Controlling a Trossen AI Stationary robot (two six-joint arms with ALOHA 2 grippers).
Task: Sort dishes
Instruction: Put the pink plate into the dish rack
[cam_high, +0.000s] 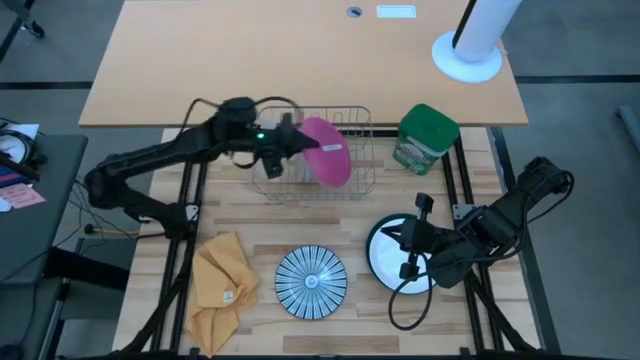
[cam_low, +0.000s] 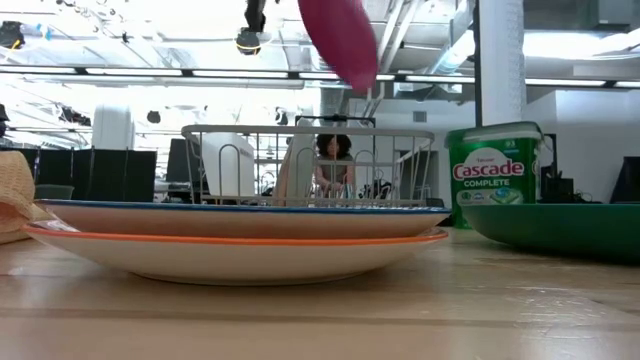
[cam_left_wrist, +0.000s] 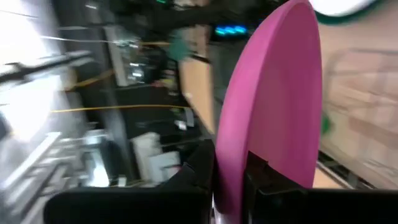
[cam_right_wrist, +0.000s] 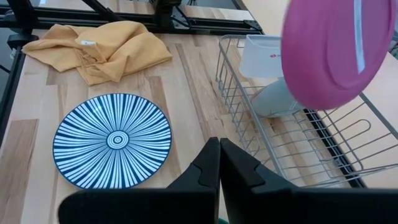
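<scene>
pink plate (cam_high: 327, 150) clamped edge-on in the left gripper (cam_high: 297, 143) above the wire rack (cam_high: 362, 178)

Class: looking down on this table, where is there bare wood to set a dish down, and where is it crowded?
Bare wood lies between the striped plate and the rack, and left of the rack above the yellow cloth. The right side is crowded: white plate, right gripper, canister. The left gripper holds the pink plate over the rack.

Smooth matt pink plate (cam_high: 328, 152), thin metal wire rack (cam_high: 362, 180), crumpled cloth (cam_high: 222, 282), pale wood-grain table (cam_high: 330, 225).
</scene>
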